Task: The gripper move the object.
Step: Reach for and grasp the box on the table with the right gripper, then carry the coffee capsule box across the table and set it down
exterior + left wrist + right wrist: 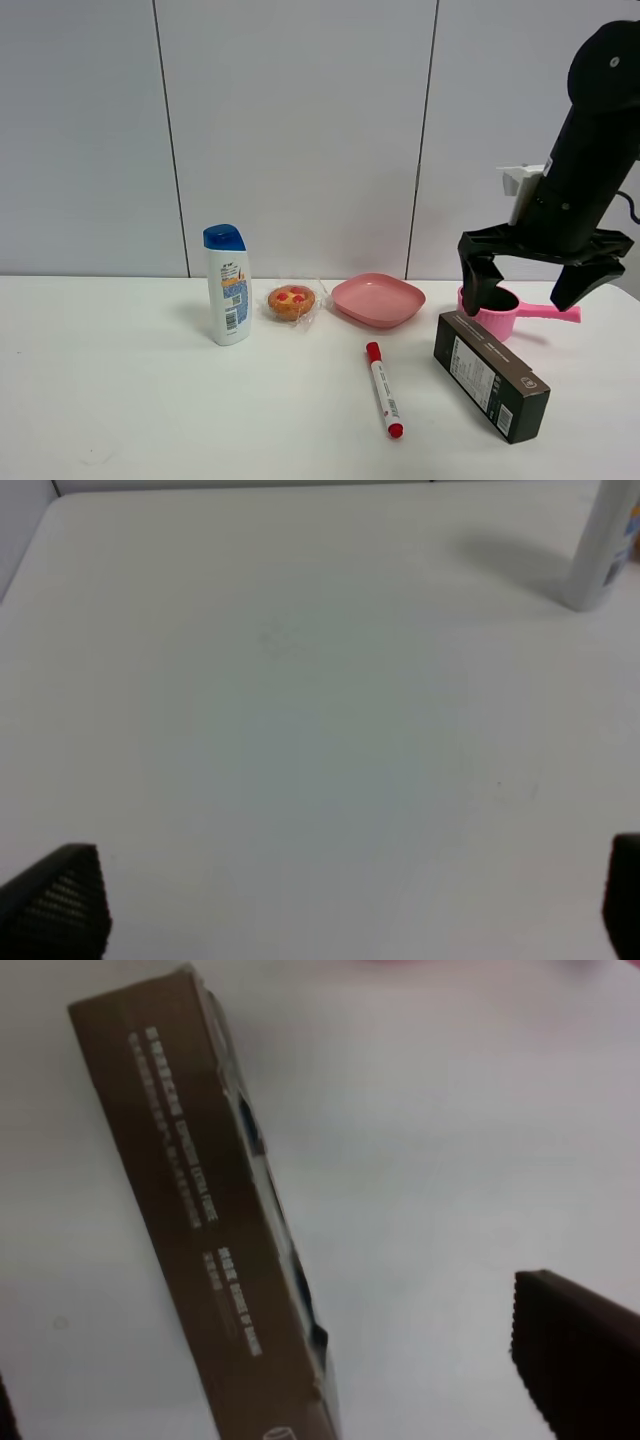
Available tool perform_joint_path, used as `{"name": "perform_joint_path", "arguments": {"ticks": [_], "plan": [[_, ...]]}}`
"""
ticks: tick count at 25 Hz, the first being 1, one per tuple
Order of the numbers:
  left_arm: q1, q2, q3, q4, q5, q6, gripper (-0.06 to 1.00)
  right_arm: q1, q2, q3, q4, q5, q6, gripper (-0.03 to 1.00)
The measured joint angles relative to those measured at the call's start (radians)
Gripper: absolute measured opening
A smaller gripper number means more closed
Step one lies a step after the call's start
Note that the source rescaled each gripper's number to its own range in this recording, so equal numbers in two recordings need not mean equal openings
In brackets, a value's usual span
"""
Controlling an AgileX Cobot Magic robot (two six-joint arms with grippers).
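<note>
White flat surface [120, 400] carried everything. The dark-grey cabled right arm came in from the high right, its black right gripper [520, 298] hanging above the surface with jaws spread wide and nothing between them. It was poised over the task item, likely lining up to grasp it. The left gripper [340, 910] showed only two black tips at the wrist view's edges, wide apart, over bare surface and gripping nothing, so probably parked out of the way.

The long rectangular dark brown-black carton [490, 388] with white print lay flat at the front right, angled, untouched. In the right wrist view the carton [200, 1210] ran diagonally off to one side of the open jaws, not centred, so a shift looked needed before closing.

- White plastic shampoo bottle with blue cap [227, 285]: upright, well apart on the left.
- Shallow pink dish [378, 299]: mid-back, clear of the carton.
- Pink handled scoop cup [545, 312]: just behind the carton, beyond the jaws, closest obstacle; risk of a finger clipping it.
- Red-capped white marker [383, 390]: lying near the carton's left side, could be nudged if the carton slid that way.
- Small wrapped tart [291, 300]: between bottle and dish, no conflict.
</note>
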State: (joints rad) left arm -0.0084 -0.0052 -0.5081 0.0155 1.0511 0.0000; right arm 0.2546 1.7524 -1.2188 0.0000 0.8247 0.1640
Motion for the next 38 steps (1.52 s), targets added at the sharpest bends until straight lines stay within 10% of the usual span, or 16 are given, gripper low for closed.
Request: {"name": "perform_joint_path", "arguments": {"ticks": [25,28,33,38], "plan": [[0.000,0.000,0.000,0.000,0.000,0.000,1.00,0.028,0.232,-0.001,-0.057,-0.150,0.052,0.87],[0.000,0.000,0.000,0.000,0.000,0.000,1.00,0.030,0.233,-0.001,-0.057,-0.152,0.052,0.69],[0.000,0.000,0.000,0.000,0.000,0.000,1.00,0.031,0.232,-0.001,-0.057,-0.123,0.078,0.00],[0.000,0.000,0.000,0.000,0.000,0.000,1.00,0.060,0.148,-0.018,-0.066,0.056,0.094,0.02]]}}
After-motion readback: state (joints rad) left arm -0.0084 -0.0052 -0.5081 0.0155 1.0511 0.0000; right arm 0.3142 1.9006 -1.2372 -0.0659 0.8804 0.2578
